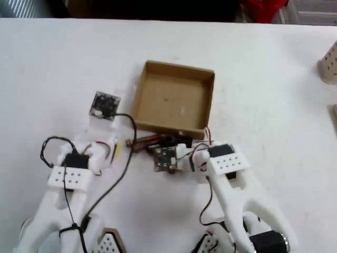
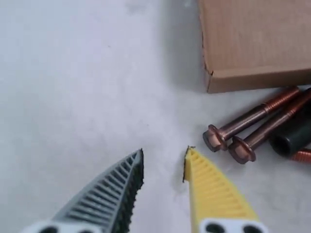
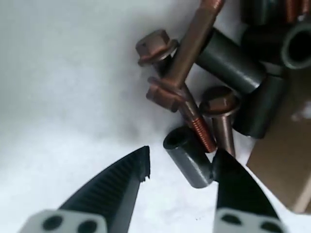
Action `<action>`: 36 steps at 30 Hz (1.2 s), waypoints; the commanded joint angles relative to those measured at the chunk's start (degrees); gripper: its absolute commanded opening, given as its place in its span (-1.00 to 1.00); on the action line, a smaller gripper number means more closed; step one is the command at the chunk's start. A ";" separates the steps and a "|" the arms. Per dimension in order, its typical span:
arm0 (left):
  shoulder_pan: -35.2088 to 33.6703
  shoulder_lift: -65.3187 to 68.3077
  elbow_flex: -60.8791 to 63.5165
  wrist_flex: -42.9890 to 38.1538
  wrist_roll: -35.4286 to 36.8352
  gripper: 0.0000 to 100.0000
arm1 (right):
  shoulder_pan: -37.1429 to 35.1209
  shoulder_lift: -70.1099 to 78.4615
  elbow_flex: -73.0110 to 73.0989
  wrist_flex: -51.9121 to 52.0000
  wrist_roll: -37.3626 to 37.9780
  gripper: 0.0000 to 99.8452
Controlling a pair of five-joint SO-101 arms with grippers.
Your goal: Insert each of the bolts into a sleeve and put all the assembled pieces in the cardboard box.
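Observation:
The open cardboard box (image 1: 201,101) stands mid-table with nothing inside. Just in front of its near wall lies a pile of copper bolts (image 1: 141,142) and black sleeves (image 1: 164,140). My left gripper (image 2: 164,159) hangs open over bare table, a short way from two bolts (image 2: 252,118) lying side by side and a sleeve (image 2: 293,136) by the box corner (image 2: 252,43). My right gripper (image 3: 182,162) is open at the pile, with one short black sleeve (image 3: 187,156) between its fingers, against one fingertip (image 3: 224,167). Several bolts (image 3: 187,48) and sleeves (image 3: 233,60) lie crossed beyond it.
In the high view the left gripper (image 1: 118,148) and right gripper (image 1: 152,152) flank the pile, close together. A perforated beige block (image 1: 329,63) stands at the right edge. Two similar pieces (image 1: 108,242) sit between the arm bases. Cables trail from both arms.

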 commanded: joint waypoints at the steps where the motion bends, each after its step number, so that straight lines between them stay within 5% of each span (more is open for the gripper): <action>1: -0.22 -1.01 -0.35 -1.58 -0.70 -0.67 | 0.13 0.22 -0.26 -1.01 0.79 -0.62; 7: -0.22 -1.01 -0.35 -1.58 -0.70 -0.67 | 0.48 0.22 4.84 -10.07 0.79 -0.91; 14: -0.22 -1.01 -0.26 -1.58 -0.70 -0.67 | 0.48 0.13 5.27 -9.45 0.70 -0.63; 26: -0.13 -1.01 -0.26 -1.49 -0.70 -0.67 | 5.58 0.13 5.27 -9.45 4.57 -0.72; 30: -0.13 -1.01 -0.26 -1.49 -0.70 -0.67 | 5.32 0.13 5.63 -9.45 4.31 -0.96; 33: 0.04 -1.01 -0.26 -1.49 -0.62 -0.67 | 5.14 -0.40 5.54 -9.19 -5.45 -0.96; 36: 2.07 -1.36 -0.26 -1.05 -0.26 -0.68 | 3.47 -0.48 3.25 -8.22 -27.52 -0.96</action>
